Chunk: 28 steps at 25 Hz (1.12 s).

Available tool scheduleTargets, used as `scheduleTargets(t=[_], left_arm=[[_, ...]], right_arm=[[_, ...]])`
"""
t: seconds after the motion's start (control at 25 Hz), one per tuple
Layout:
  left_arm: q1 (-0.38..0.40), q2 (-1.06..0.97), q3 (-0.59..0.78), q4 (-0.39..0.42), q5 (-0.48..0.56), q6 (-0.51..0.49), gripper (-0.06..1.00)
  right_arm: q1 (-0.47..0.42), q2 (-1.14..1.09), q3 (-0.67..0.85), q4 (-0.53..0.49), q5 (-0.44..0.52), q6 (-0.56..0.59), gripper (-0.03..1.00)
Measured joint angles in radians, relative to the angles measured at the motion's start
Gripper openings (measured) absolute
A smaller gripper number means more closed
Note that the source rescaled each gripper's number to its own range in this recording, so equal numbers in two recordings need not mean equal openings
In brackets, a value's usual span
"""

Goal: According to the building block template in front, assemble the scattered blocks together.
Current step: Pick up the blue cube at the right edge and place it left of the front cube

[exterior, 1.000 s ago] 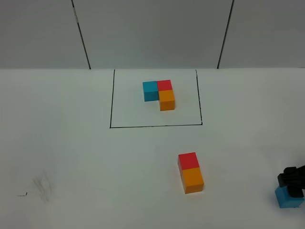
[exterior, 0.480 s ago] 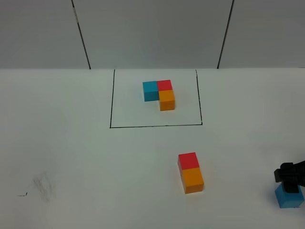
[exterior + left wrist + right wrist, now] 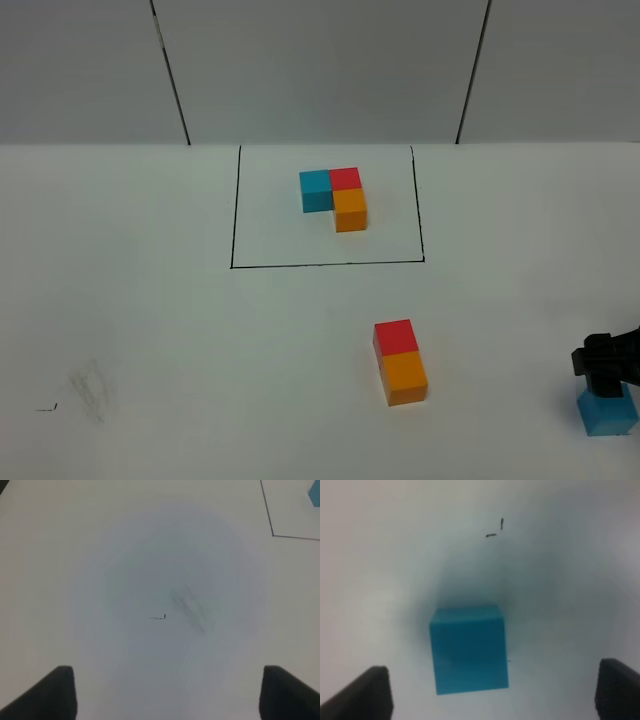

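Cubes number six on the table (image 3: pixel 150 320): three joined in the framed template (image 3: pixel 334 198) at the far middle, three loose nearer. Red cube (image 3: pixel 395 337) and orange cube (image 3: pixel 404 377) touch right of centre; the blue cube (image 3: pixel 608 415) sits near right under the released right jaws. Left jaws are released too.

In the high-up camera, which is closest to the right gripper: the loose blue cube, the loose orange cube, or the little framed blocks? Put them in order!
Starting from the right gripper, at the right edge of the table:
1. Loose blue cube, right beneath the gripper.
2. Loose orange cube, off toward the middle of the table.
3. Framed blocks, far back inside the black rectangle.
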Motion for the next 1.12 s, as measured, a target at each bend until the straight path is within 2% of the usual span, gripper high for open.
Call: scheduleTargets(t=[0.24, 1.12], left_arm=[[0.0, 0.0, 0.0, 0.0, 0.0, 0.0, 0.65], [0.0, 0.0, 0.0, 0.0, 0.0, 0.0, 0.65]], right_arm=[[0.0, 0.0, 0.0, 0.056, -0.008, -0.063, 0.67], [0.0, 0.0, 0.0, 0.057, -0.017, -0.076, 0.67]])
